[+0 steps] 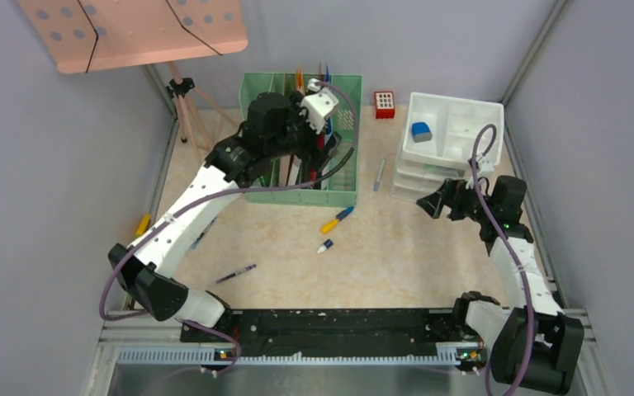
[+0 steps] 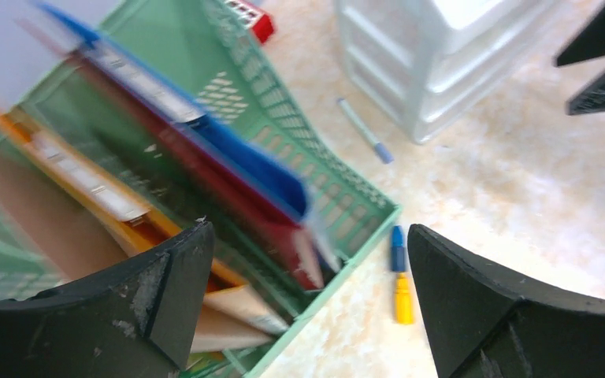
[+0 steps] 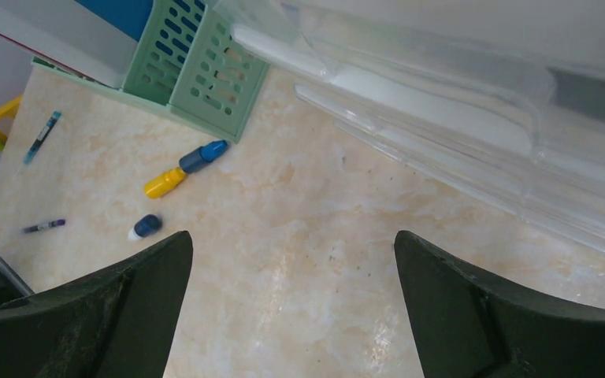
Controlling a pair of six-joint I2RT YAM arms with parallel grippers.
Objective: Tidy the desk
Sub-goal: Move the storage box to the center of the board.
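Note:
The desk (image 1: pixel 396 264) is a beige marble-patterned top. A green file basket (image 1: pixel 340 196) with blue, red and orange folders stands at the back. My left gripper (image 1: pixel 307 169) hangs open and empty over the basket's front right corner (image 2: pixel 307 291). A yellow-and-blue marker (image 1: pixel 336 219) lies in front of the basket and shows in the left wrist view (image 2: pixel 399 276). My right gripper (image 1: pixel 431 204) is open and empty, low over bare desk (image 3: pixel 293 291) beside a white drawer unit (image 1: pixel 450 136).
Loose on the desk are a small blue-and-white cap (image 1: pixel 324 246), a purple pen (image 1: pixel 237 273), a blue pen (image 3: pixel 41 135), a grey-blue pen (image 1: pixel 379 175), a red block (image 1: pixel 385 104) and a yellow item (image 1: pixel 143 223). A blue eraser (image 1: pixel 421 130) lies in the drawer unit's tray. A pink music stand (image 1: pixel 132 29) stands back left.

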